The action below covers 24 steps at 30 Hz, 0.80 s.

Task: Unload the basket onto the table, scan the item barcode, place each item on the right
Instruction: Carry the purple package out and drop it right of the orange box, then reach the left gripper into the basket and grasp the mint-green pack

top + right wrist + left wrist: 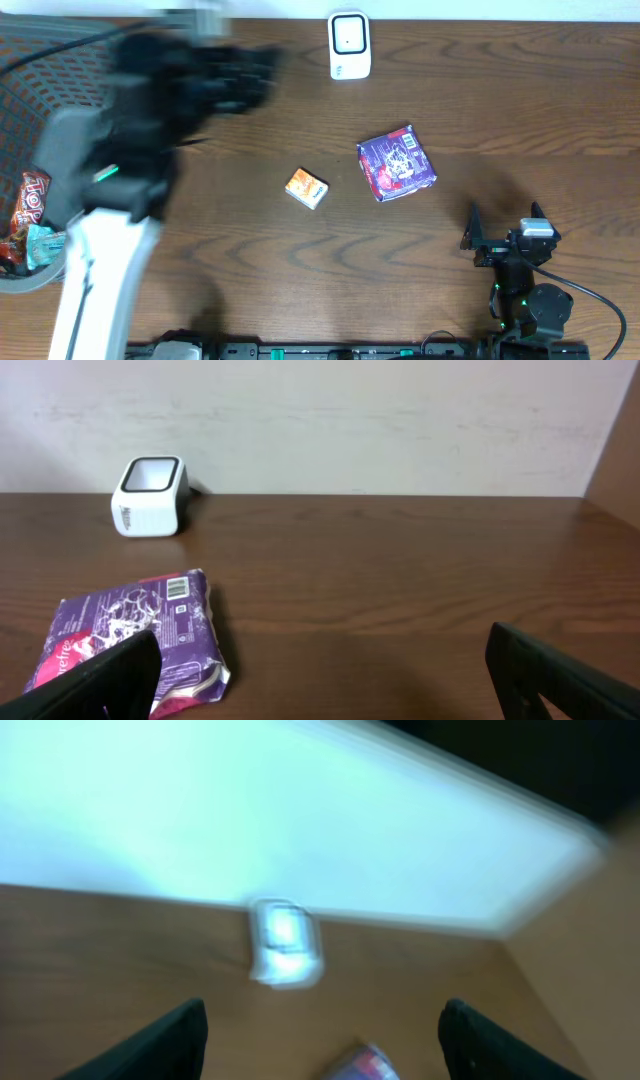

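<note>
A white barcode scanner [349, 45] stands at the table's far edge, also seen as a blurred scanner [287, 943] and a sharp scanner [150, 496] in the wrist views. A purple snack packet [397, 163] lies mid-table with its printed barcode facing up; the packet [135, 630] sits just ahead of my right gripper's left finger. A small orange box [306, 188] lies to the packet's left. My left gripper [250, 75] is a motion-blurred shape high at the far left; its jaws [322, 1050] are open and empty. My right gripper [505, 222] rests open and empty near the front right.
A grey mesh basket [30, 275] at the left edge holds several snack packets, among them a red one [33, 195]. The left arm's white link [100, 270] crosses over the table's left side. A pale wall [320, 420] rises behind the scanner.
</note>
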Each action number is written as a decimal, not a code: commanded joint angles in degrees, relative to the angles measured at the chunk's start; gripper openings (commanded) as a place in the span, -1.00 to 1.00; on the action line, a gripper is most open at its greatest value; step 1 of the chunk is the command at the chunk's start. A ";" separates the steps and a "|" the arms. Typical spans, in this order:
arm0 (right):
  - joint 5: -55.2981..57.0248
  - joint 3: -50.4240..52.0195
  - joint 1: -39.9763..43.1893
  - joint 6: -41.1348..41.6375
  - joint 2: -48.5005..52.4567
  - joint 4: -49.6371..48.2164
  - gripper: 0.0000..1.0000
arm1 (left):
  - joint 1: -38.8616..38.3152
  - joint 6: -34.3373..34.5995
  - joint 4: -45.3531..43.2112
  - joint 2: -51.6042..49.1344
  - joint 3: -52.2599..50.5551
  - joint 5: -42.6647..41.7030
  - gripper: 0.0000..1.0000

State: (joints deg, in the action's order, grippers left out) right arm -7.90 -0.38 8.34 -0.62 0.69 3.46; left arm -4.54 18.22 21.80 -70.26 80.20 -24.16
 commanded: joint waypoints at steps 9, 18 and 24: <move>-0.15 0.02 0.72 0.59 -0.31 0.22 0.99 | 35.56 1.55 19.17 1.97 -1.29 25.68 0.74; -0.15 0.02 0.72 0.59 -0.31 0.22 0.99 | 42.86 14.45 25.75 -16.06 -2.43 32.68 0.75; -0.15 0.02 0.72 0.59 -0.31 0.22 0.98 | 43.52 18.56 29.40 -27.32 -2.43 39.01 0.75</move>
State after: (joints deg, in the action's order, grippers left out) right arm -7.90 -0.40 8.34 -0.62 0.69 3.49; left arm 38.54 33.36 50.46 -92.84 78.13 9.61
